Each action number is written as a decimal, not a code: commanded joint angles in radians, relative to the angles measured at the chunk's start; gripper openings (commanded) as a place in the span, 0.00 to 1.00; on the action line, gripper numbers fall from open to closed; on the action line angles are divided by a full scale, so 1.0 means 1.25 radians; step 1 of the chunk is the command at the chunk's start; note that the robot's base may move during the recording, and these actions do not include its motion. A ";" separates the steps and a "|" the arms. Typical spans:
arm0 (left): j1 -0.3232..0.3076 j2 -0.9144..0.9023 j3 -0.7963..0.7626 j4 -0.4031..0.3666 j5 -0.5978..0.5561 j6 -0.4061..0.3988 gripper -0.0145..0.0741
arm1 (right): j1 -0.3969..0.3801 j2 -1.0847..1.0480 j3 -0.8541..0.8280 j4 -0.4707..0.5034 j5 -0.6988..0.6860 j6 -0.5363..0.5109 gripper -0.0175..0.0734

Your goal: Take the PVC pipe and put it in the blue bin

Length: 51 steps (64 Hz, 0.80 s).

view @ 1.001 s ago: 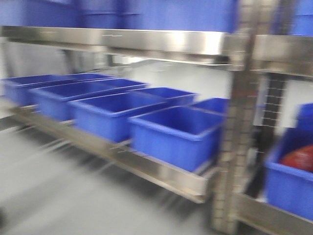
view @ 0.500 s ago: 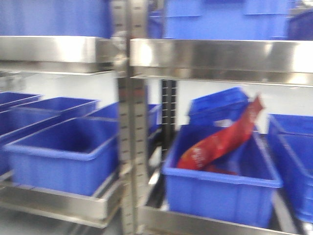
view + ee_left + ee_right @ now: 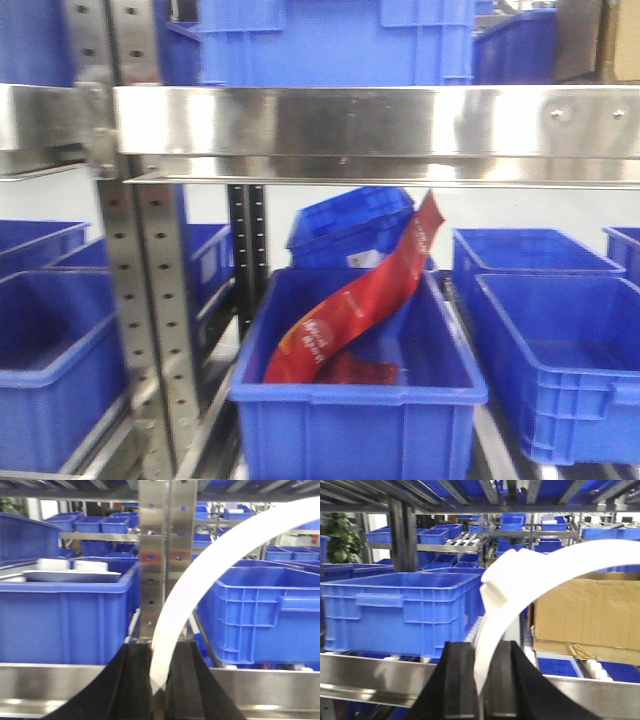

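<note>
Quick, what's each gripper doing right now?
Left gripper: shut on a white PVC arc.
Right gripper: shut on another white PVC arc.

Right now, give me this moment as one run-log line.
left tool: shut on PVC pipe | right tool: shut on second PVC pipe | front: nearest blue bin holds red bag

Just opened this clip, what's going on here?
A two-armed mobile robot faces steel shelving stocked with blue bins. The left gripper is clamped on a white PVC arc, and the right gripper appears to grip a second white arc the same way. Neither piece is in a bin yet. In the front view, the nearest blue bin holds a red packet leaning up past its back rim.
</note>
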 commanded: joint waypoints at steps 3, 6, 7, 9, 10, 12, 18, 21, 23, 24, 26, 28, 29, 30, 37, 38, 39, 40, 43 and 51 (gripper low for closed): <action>-0.006 -0.002 -0.001 -0.007 -0.021 -0.008 0.04 | 0.001 -0.003 -0.007 0.000 -0.019 -0.005 0.01; -0.006 -0.002 -0.001 -0.007 -0.021 -0.008 0.04 | 0.001 -0.003 -0.007 0.000 -0.019 -0.005 0.01; -0.006 -0.002 -0.001 -0.007 -0.021 -0.008 0.04 | 0.001 -0.003 -0.007 0.000 -0.019 -0.005 0.01; -0.006 -0.002 -0.001 -0.007 -0.021 -0.008 0.04 | 0.001 -0.003 -0.007 0.000 -0.019 -0.005 0.01; -0.006 -0.002 -0.001 -0.007 -0.021 -0.008 0.04 | 0.001 -0.003 -0.007 0.000 -0.019 -0.005 0.01; -0.006 -0.002 -0.001 -0.007 -0.021 -0.008 0.04 | 0.001 -0.003 -0.007 0.000 -0.019 -0.005 0.01; -0.006 -0.002 -0.001 -0.007 -0.021 -0.008 0.04 | 0.001 -0.003 -0.007 0.000 -0.019 -0.005 0.01; -0.006 -0.002 -0.001 -0.007 -0.021 -0.008 0.04 | 0.001 -0.003 -0.007 0.000 -0.019 -0.005 0.01; -0.006 -0.002 -0.001 -0.007 -0.021 -0.008 0.04 | 0.001 -0.003 -0.007 0.000 -0.019 -0.005 0.01; -0.006 -0.002 -0.001 -0.007 -0.021 -0.008 0.04 | 0.001 -0.003 -0.007 0.000 -0.019 -0.005 0.01; -0.006 -0.002 -0.001 -0.007 -0.021 -0.008 0.04 | 0.001 -0.003 -0.007 0.000 -0.019 -0.005 0.01; -0.006 -0.002 -0.001 -0.007 -0.021 -0.008 0.04 | 0.001 -0.003 -0.007 0.000 -0.019 -0.005 0.01; -0.006 -0.002 -0.001 -0.007 -0.021 -0.008 0.04 | 0.001 -0.003 -0.007 0.000 -0.019 -0.005 0.01; -0.006 -0.002 -0.001 -0.007 -0.021 -0.008 0.04 | 0.001 -0.003 -0.007 0.000 -0.019 -0.005 0.01; -0.006 -0.002 -0.001 -0.007 -0.021 -0.008 0.04 | 0.001 -0.003 -0.007 0.000 -0.019 -0.005 0.01; -0.006 -0.002 -0.001 -0.007 -0.021 -0.008 0.04 | 0.001 -0.003 -0.007 0.000 -0.019 -0.005 0.01; -0.006 -0.002 -0.001 -0.007 -0.021 -0.008 0.04 | 0.001 -0.003 -0.007 0.000 -0.019 -0.005 0.01; -0.006 0.000 -0.001 -0.007 -0.021 -0.008 0.04 | 0.001 -0.002 -0.007 0.000 -0.019 -0.005 0.01; -0.006 0.010 -0.001 -0.007 -0.028 -0.008 0.04 | 0.001 0.002 -0.007 0.000 -0.019 -0.005 0.01; -0.006 0.018 -0.001 -0.007 -0.023 -0.008 0.04 | 0.001 0.003 -0.007 0.000 -0.021 -0.005 0.01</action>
